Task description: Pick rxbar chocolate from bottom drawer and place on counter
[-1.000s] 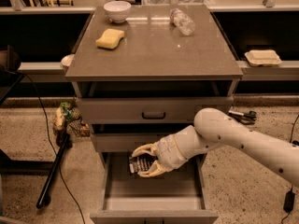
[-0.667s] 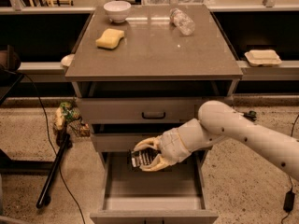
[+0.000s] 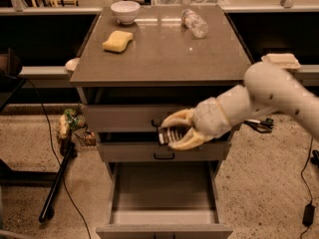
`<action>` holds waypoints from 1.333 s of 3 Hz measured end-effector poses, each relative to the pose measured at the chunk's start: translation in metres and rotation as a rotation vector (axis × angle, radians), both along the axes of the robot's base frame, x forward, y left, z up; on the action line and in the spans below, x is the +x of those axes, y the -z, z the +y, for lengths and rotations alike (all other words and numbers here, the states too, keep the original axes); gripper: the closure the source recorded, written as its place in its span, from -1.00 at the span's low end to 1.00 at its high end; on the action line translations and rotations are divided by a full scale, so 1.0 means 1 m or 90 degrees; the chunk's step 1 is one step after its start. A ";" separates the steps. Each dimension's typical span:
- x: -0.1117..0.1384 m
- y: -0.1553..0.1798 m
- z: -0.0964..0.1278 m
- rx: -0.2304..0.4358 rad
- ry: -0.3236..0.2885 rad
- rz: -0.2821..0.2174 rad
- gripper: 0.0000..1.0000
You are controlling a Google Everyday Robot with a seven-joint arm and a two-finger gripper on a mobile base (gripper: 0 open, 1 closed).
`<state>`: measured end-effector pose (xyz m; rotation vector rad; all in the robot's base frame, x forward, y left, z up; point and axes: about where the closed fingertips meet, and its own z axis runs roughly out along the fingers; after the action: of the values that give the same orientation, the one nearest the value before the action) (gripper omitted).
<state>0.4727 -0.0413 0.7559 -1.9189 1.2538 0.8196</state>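
Raised out of the bottom drawer [image 3: 164, 195], the gripper [image 3: 175, 130] pinches the rxbar chocolate [image 3: 168, 134], arm reaching leftward from the right.

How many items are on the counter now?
3: a white bowl back left, a yellow sponge in front of it, a plastic bottle lying back right. The gripper holds the rxbar chocolate by the middle drawer.
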 end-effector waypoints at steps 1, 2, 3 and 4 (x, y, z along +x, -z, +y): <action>0.018 -0.056 -0.026 -0.035 0.045 -0.032 1.00; 0.019 -0.057 -0.026 -0.035 0.045 -0.032 1.00; 0.046 -0.078 -0.039 -0.037 0.088 -0.051 1.00; 0.088 -0.121 -0.068 -0.051 0.182 -0.096 1.00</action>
<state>0.5604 -0.1094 0.8771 -1.7715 1.4415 0.4751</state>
